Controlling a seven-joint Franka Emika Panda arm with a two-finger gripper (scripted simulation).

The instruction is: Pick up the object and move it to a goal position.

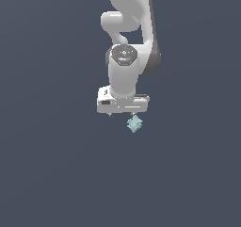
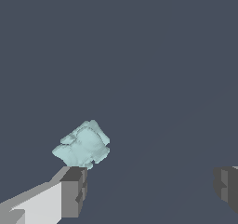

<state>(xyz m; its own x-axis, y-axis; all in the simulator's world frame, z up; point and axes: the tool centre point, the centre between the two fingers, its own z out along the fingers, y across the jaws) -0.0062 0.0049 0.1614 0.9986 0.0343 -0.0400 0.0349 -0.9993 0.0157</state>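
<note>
left of frame: in the exterior view we see only plain dark slate-blue ground (image 1: 52,165) on the exterior view's left; it is flat and unmarked, and it fills the picture behind everything else

arm: near the middle of the exterior view we see the glossy white franka panda arm (image 1: 124,75) coming down from the top edge; a dark grey round cap sits on its wrist joint, facing the camera; a dark band runs down the side of the link toward the exterior view's right

hand block: below the wrist we see the white boxy gripper (image 1: 122,114), set crosswise; only short dark stubs show under its lower edge in this view, so from here we cannot judge the finger gap

fingers: in the wrist view we see one white finger with a dark grey pad (image 2: 73,193) and the other dark grey pad at the far edge of the picture; they stand wide apart with bare ground between them; nothing is clamped

object: the small pale teal lumpy block with jagged faceted edges (image 1: 134,124) lies just below the hand block in the exterior view, slightly toward the exterior view's right of the gripper's middle; in the wrist view the same block (image 2: 82,145) sits just beyond the tip of one pad, not between the two; whether it touches that pad we cannot tell

right of frame: on the exterior view's right we see the same dark ground
</note>
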